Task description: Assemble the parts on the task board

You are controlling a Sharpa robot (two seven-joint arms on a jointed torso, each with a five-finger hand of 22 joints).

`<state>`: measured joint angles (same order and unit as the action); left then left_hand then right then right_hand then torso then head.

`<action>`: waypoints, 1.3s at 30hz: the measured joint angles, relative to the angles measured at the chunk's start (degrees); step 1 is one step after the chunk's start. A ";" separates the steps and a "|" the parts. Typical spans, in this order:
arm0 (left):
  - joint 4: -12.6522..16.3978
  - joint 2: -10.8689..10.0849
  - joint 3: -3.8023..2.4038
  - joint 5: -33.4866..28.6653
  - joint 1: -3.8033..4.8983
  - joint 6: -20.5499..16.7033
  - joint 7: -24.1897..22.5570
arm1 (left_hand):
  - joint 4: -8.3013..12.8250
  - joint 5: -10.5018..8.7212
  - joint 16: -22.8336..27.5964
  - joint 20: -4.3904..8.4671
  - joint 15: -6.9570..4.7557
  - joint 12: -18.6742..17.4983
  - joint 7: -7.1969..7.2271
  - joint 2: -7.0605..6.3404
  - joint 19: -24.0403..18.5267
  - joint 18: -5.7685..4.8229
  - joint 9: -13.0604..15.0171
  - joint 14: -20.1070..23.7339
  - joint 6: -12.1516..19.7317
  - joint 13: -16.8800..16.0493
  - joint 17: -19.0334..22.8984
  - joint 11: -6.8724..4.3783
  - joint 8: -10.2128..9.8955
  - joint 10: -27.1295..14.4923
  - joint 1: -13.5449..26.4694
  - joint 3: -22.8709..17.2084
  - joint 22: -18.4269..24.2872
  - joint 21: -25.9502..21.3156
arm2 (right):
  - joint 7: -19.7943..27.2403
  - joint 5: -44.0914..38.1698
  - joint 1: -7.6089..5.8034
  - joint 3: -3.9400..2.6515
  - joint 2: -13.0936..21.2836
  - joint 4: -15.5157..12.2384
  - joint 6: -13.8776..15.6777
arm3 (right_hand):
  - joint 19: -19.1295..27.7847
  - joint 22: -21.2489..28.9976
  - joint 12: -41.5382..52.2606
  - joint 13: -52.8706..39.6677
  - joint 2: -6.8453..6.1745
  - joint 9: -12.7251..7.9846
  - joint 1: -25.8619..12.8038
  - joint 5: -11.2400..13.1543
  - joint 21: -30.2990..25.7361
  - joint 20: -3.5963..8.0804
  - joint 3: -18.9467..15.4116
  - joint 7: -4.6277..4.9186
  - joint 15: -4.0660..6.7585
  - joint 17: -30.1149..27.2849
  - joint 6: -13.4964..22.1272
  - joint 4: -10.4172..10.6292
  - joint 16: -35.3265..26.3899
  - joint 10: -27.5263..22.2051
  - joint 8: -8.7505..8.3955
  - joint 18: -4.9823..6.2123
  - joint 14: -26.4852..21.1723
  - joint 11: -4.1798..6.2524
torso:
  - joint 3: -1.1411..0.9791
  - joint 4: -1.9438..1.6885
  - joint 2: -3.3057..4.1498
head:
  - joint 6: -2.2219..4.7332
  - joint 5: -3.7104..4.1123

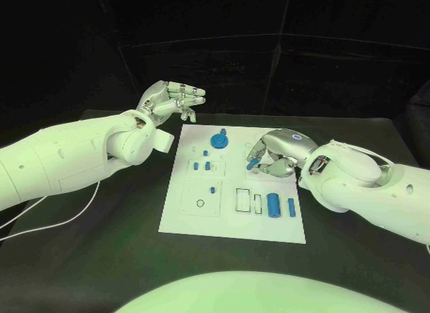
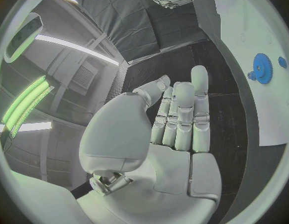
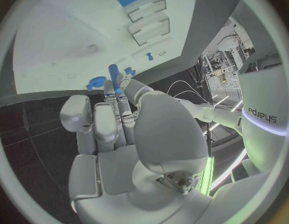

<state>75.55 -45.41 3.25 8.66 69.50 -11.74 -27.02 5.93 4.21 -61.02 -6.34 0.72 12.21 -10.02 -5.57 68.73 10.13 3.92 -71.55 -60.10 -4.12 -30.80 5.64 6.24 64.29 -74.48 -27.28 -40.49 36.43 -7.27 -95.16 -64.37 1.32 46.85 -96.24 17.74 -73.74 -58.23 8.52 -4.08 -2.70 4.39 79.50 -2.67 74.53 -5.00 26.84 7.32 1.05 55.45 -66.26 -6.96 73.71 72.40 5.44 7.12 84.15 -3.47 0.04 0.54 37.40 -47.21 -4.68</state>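
Note:
The white task board lies mid-table. My right hand hovers over its upper right part and pinches a short blue peg between thumb and fingers; in the right wrist view the blue peg sticks out past the fingertips toward the board. A blue gear stands near the board's far edge. Two blue cylinders lie at the lower right, and small blue pieces sit mid-left. My left hand is raised beyond the board's far left corner, fingers apart, holding nothing. In the left wrist view my left hand points past the gear.
The board has empty rectangular recesses and an oval outline. A thin white cable runs across the black table under my left arm. Black curtains close off the back.

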 measured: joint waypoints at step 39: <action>-0.42 1.26 0.00 -0.01 0.01 0.09 0.05 | 0.00 0.00 0.00 0.00 0.01 0.00 0.00 0.00 0.00 0.00 0.00 0.00 0.00 0.00 -0.01 0.00 0.00 0.00 0.00 0.00 -0.02 0.00 | 4.33 1.07 3.46 2.21 -17.51 6.82 -5.96 | 0.01 0.36 -0.88 0.01 -0.32 -0.39 -0.84 -0.20 0.00 0.00 1.34 0.56 -0.01 -0.27 0.73 -0.08 0.00 -0.02 -1.01 0.00 0.00 -0.02 | -0.05 0.03 0.10 | -0.62 -1.94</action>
<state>75.13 -44.16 3.25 8.65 69.50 -11.65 -26.96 5.93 4.21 -61.02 -6.34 0.73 12.20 -10.02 -5.57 68.73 10.13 3.92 -71.56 -60.10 -4.12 -30.81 5.64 6.24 64.29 -74.48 -27.28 -40.51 36.43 -2.95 -94.08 -60.91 3.53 29.34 -89.42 11.78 -73.73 -57.87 7.64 -4.07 -3.02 4.00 78.66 -2.88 74.53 -5.00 28.18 7.88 1.04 55.17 -65.54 -7.03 73.71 72.38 4.43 7.12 84.15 -3.49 -0.01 0.57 37.50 -47.82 -6.62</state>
